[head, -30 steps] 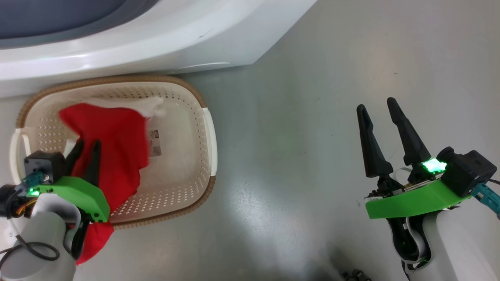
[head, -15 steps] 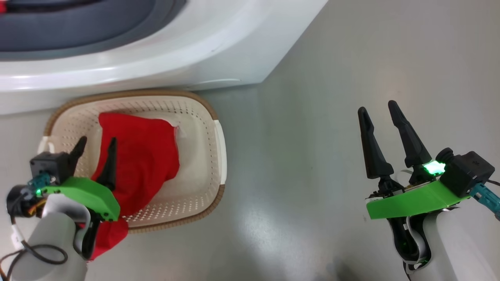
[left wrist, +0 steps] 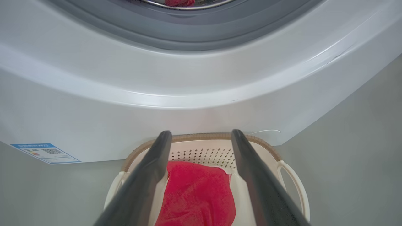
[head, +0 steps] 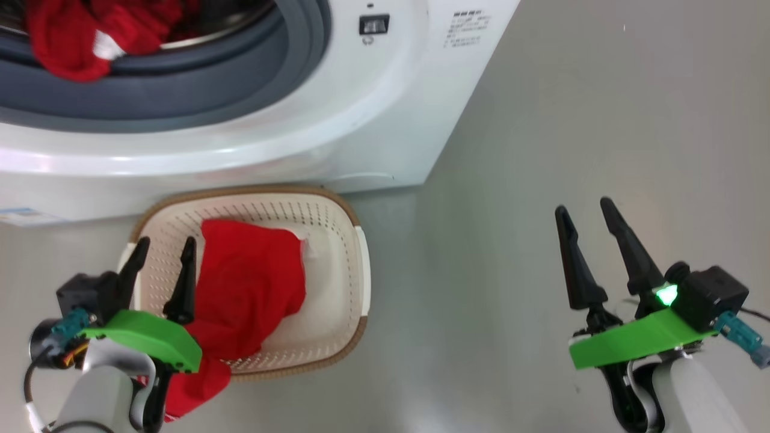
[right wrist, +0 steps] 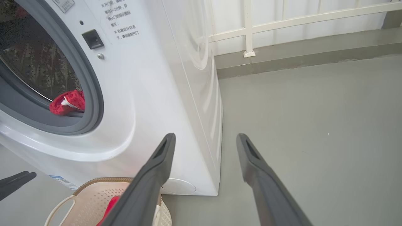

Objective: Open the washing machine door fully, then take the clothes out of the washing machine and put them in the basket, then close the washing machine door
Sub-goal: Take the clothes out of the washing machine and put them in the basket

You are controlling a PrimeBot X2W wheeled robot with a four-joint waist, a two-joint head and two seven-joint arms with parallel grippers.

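The white washing machine (head: 337, 120) stands at the top with its round opening uncovered; its door is out of view. Red clothes (head: 90, 33) lie at the drum's lip, and the right wrist view shows the clothes (right wrist: 67, 102) there too. Below the machine sits the cream basket (head: 363, 264). A red garment (head: 252, 288) lies in it and hangs over the near rim. My left gripper (head: 166, 245) is open above the basket's left side, just left of the garment, holding nothing. From the left wrist view, the garment (left wrist: 198, 194) lies between and below its fingers. My right gripper (head: 583, 207) hovers open over bare floor.
Grey floor (head: 541, 120) spreads to the right of the machine. A blue sticker (left wrist: 45, 153) marks the machine's lower left corner, and a latch slot (head: 373, 24) sits right of the opening. Behind the machine, a raised kerb and white railing (right wrist: 248, 31) run along the wall.
My left gripper has opened and let go of the red garment, which now rests in the basket. The head camera has tilted up, bringing the drum opening into view.
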